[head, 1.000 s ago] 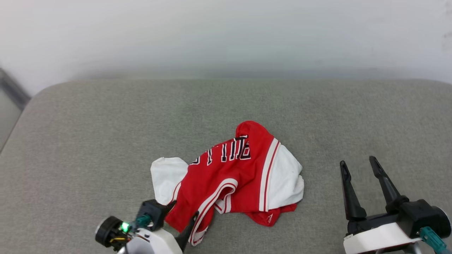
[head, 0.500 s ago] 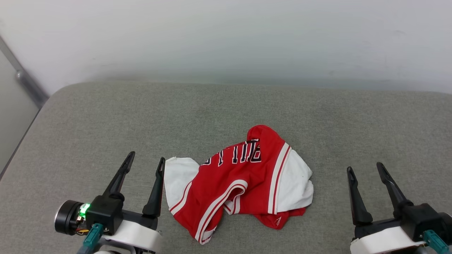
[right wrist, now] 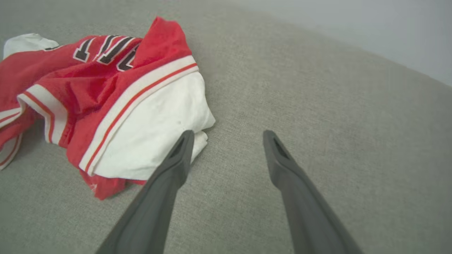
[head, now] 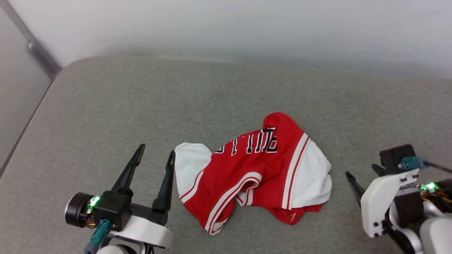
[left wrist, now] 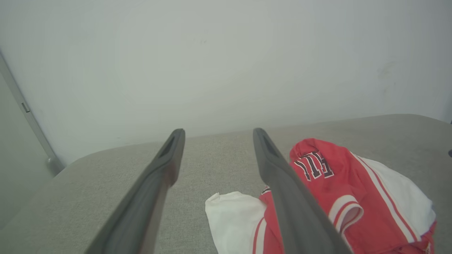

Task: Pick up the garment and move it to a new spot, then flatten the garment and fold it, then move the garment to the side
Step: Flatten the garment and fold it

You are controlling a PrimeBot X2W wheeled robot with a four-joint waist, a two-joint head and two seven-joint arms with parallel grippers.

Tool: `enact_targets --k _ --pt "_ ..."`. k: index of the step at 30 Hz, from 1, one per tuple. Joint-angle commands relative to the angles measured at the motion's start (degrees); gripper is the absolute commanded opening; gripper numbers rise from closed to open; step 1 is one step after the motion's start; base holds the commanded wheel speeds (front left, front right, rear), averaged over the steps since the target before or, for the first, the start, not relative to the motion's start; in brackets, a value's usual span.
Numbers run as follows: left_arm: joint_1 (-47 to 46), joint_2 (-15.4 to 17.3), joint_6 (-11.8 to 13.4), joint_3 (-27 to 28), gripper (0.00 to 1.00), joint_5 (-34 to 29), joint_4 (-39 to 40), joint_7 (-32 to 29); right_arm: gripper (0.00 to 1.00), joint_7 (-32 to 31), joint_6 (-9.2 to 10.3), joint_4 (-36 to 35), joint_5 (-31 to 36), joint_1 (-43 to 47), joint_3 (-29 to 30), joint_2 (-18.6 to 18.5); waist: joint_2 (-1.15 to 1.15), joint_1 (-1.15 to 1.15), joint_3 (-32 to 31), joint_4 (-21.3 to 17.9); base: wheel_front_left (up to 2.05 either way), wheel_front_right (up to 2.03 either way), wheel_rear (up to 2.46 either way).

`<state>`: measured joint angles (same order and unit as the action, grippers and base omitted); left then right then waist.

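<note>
pale plain wall (head: 247, 24): closes off the far side of the scene; a grey metal rail (head: 39, 53) runs slantwise down it at the far left.
grey woven cushion surface (head: 123, 106): broad and flat with rounded far corners, filling the space from the wall to the near edge; bare fabric lies all around the task's thing.
garment (head: 254, 176): red jersey-style t-shirt with white short sleeves and red-and-white striped trim, lying crumpled on the cushion, near and a little right of the middle, with nothing holding it.
long axis: the heap runs left to right, from the left white sleeve (head: 190, 165) to the right white sleeve (head: 314, 176), with a red fold peaking at the far side.
left gripper (head: 156, 151): two long dark fingers spread apart and empty, pointing away from the robot; its right finger stands just beside the edge of the left sleeve, and contact cannot be told.
right gripper (right wrist: 229, 134): fingers likewise wide apart and empty, hanging near the right sleeve with a strip of bare cushion between in the head view.
key relation: the shirt lies between the two grippers, one sleeve toward each; the left one looks slightly nearer, so each arm would need only a short inward reach.
dark white-outlined lettering (head: 250, 143): faces up on the far red panel, creased and partly folded under.
step, as judged: first pick-up already made; flattening and folding remain.
</note>
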<state>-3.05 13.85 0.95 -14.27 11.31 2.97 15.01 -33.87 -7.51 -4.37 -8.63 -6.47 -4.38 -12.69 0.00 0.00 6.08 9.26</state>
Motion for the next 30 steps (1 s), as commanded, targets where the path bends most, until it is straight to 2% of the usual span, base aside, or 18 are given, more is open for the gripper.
enact_targets --k 1,5,10,18,24,26,27,28,29,30 --pt "-0.8 -0.3 -0.3 0.3 1.0 -0.3 -0.2 0.2 1.0 -2.5 0.04 -0.3 -0.9 -1.3 -0.5 -0.8 0.0 0.0 1.3 1.3 0.0 0.0 0.0" --pt "-2.0 -1.7 -1.8 1.0 1.0 -1.1 -0.6 0.2 1.0 -15.8 0.03 -0.6 -4.8 -4.2 -2.0 -4.7 0.0 0.0 3.3 3.2 0.0 0.0 0.0" --pt "-3.3 -3.6 -3.4 1.6 1.0 -2.1 -1.0 0.2 1.0 -24.5 0.04 -0.3 -7.8 -6.9 -4.0 -7.3 0.0 0.0 5.7 5.9 0.0 0.0 0.0" --pt "-4.6 -5.7 -5.5 2.7 1.0 -3.7 -1.7 0.2 1.0 -28.0 0.04 4.1 -7.6 -8.9 -6.3 -10.0 0.0 0.0 8.8 9.2 0.0 0.0 0.0" --pt "-5.0 -6.5 -6.3 3.8 1.0 -4.5 -2.2 0.2 1.0 -29.0 -0.05 9.9 -11.8 -6.1 -7.8 -7.9 0.0 0.0 9.6 10.4 0.0 0.0 0.0" --pt "-5.3 -6.3 -6.4 3.7 1.0 -5.1 -2.5 0.2 1.0 -29.4 -0.06 11.7 -12.5 -4.9 -9.1 -8.8 0.0 0.0 9.7 10.6 0.0 0.0 0.0" --pt "-5.4 -6.5 -6.5 3.7 1.0 -5.4 -2.5 0.2 0.49 -29.3 -0.06 12.4 -13.1 -4.4 -9.8 -9.1 0.0 0.0 9.7 10.7 0.0 0.0 0.0" --pt "-5.4 -6.6 -6.7 3.8 1.0 -5.5 -2.6 0.2 0.31 -29.0 -0.06 13.0 -13.6 -4.1 -10.2 -9.3 0.0 0.0 9.6 10.7 0.0 0.0 0.0" --pt "-5.5 -6.6 -6.8 3.9 1.0 -5.5 -2.7 0.2 0.0 -28.5 -0.06 13.5 -13.9 -3.9 -10.5 -9.6 0.0 0.0 9.5 10.7 0.0 0.0 0.0" --pt "-5.4 -6.6 -6.9 4.1 1.0 -5.6 -2.7 0.2 0.0 -28.1 -0.06 13.9 -14.2 -3.8 -10.8 -10.0 0.0 0.0 9.2 10.7 0.0 0.0 0.0"
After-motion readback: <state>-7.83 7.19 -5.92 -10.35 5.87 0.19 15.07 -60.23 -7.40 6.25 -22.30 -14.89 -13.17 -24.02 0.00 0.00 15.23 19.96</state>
